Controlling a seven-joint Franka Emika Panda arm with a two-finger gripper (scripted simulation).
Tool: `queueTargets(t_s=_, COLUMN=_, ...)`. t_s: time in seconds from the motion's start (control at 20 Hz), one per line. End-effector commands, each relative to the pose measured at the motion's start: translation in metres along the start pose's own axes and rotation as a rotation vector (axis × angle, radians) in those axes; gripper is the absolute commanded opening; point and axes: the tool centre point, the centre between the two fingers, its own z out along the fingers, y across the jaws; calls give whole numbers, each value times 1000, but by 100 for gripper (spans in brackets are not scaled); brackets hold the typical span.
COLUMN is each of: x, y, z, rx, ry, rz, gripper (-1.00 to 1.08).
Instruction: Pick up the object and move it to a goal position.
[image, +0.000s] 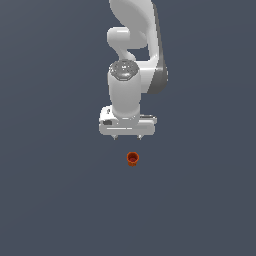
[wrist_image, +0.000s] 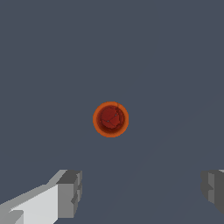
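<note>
Hovering wide open and empty above the upright cup (image: 132, 159), the gripper (image: 127, 138) is approaching; next, descend and straddle it.

A: Where's the cup (image: 132, 159)?

B: Upright on the floor (image: 50, 200), alone, mouth up.

A: And the gripper (image: 127, 137)?

B: Above it, apart, not touching. In the wrist view the cup (wrist_image: 110, 119) lies ahead of the spread fingers (wrist_image: 70, 192), outside their gap.
</note>
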Motion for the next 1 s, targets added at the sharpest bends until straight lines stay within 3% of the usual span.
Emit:
queueTargets(t_s=0.0, x=0, y=0, z=0, rx=0, ry=0, rz=0, gripper=100)
queueTargets(t_s=0.5, x=10, y=-10, z=-9, rx=-27, ry=31, rz=-31, gripper=100)
queueTargets(t_s=0.95, x=11, y=-10, z=-4, rx=-24, ry=29, rz=4, gripper=100)
